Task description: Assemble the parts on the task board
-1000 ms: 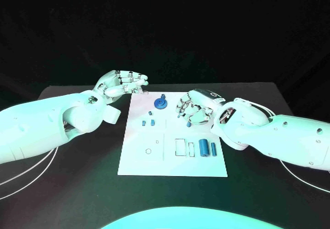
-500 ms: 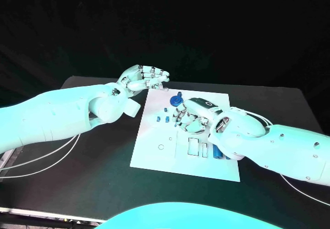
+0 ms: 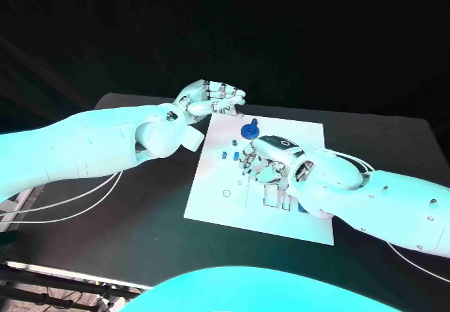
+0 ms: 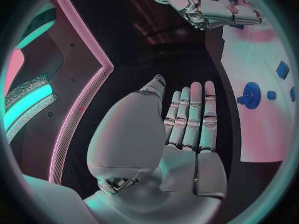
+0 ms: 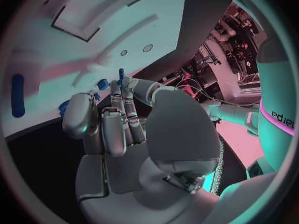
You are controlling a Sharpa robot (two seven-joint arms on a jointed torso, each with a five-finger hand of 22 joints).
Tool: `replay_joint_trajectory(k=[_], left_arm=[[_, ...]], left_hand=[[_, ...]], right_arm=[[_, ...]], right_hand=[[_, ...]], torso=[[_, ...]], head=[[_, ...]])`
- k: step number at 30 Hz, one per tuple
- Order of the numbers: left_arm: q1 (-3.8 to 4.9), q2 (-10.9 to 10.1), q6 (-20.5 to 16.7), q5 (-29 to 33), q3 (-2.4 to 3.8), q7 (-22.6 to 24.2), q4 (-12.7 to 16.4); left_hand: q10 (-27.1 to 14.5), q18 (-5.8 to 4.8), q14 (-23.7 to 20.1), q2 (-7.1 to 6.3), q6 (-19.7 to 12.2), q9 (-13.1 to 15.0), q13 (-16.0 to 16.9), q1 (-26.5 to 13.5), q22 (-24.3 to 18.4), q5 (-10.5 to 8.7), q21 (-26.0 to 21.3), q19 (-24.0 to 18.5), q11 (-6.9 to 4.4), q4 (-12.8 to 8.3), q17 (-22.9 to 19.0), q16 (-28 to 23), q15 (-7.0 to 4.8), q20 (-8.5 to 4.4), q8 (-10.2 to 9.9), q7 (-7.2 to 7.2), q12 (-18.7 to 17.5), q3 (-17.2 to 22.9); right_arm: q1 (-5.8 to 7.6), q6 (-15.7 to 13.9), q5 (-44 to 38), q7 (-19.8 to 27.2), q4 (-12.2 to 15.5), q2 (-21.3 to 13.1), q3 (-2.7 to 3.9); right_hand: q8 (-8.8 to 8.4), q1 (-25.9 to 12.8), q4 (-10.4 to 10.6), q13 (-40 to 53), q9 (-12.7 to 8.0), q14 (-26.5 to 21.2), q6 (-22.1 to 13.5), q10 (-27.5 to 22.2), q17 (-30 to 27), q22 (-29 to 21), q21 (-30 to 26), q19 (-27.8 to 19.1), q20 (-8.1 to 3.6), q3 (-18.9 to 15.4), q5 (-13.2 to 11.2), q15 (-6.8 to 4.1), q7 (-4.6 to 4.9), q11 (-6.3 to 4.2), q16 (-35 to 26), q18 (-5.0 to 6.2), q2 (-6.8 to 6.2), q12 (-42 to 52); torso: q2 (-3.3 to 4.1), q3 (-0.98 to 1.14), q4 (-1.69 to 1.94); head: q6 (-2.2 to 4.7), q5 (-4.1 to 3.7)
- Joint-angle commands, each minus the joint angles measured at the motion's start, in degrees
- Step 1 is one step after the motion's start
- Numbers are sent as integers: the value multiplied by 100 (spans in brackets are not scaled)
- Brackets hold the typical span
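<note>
While the task board (image 3: 211, 205) lies as a white plate in the middle of the black table (image 3: 112, 240), turned a little askew in my head view, I can see its blue parts spread over it. A round blue part (image 3: 248, 130) sits near the board's far edge, with two small blue blocks (image 3: 228, 155) just nearer to me, beside my right hand. A small ring outline (image 3: 226, 192) marks the bare near-left stretch of the board, and a blue piece (image 3: 300, 207) peeks out at the underside of my right forearm, next to rectangular outlines that are partly covered.

My right hand (image 3: 264, 159) is over the middle of the board, fingers curled in toward the palm. In the right wrist view I see a thin blue pin (image 5: 121, 75) at the fingertips (image 5: 116, 87), standing up from between them, so I read it as pinched there; the fingers are drawn narrow around it. The same view shows a long blue part (image 5: 17, 102) lying flat on the board, well apart from the hand.

My left hand (image 3: 208, 99) is off the board's far-left corner, above the table, fingers curled with nothing visible in them. From the left wrist view the fingers (image 4: 191, 115) lie straight and close together, empty.
</note>
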Motion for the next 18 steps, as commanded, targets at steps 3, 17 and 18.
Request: replay_joint_trajectory(k=[3, 17, 18], left_arm=[[4, 35, 22, 7, 6, 63, 5], [4, 50, 40, 3, 6, 56, -1], [4, 51, 41, 3, 6, 55, -2]], left_hand=[[-4, 24, -43, 7, -36, -5, -8, 19, -4, 14, -20, 41, 19, 19, -5, -11, 3, -2, -19, 109, -4, 14], [-4, 24, -43, 7, -36, -5, -8, 19, -4, 14, -20, 41, 19, 19, -5, -11, 3, -2, -19, 109, -4, 14], [-4, 24, -43, 7, -36, -5, -8, 19, -4, 14, -20, 41, 19, 19, -5, -11, 3, -2, -19, 109, -4, 14]], right_arm=[[-54, 137, -280, -131, -25, 73, -16], [-122, 61, -451, -281, -67, 161, -32], [-128, 64, -456, -285, -68, 166, -33]], right_hand=[[6, 113, -1, 5, 3, 276, -15, 197, -12, 218, -2, 4, 3, 40, 9, -10, 45, -172, -16, -48, 167, 12], [23, 91, -14, 6, 19, 271, 1, 216, -16, 230, 8, 5, 11, -10, -255, -4, 48, -181, -16, -50, 150, 8], [23, 91, -14, 6, 19, 271, 1, 216, -16, 230, 8, 5, 11, -10, -255, -4, 48, -181, -16, -50, 150, 8]], torso=[[4, 14, 8], [1, 10, 5], [1, 9, 5]], head=[[-53, 55], [-58, 84], [-58, 86]])
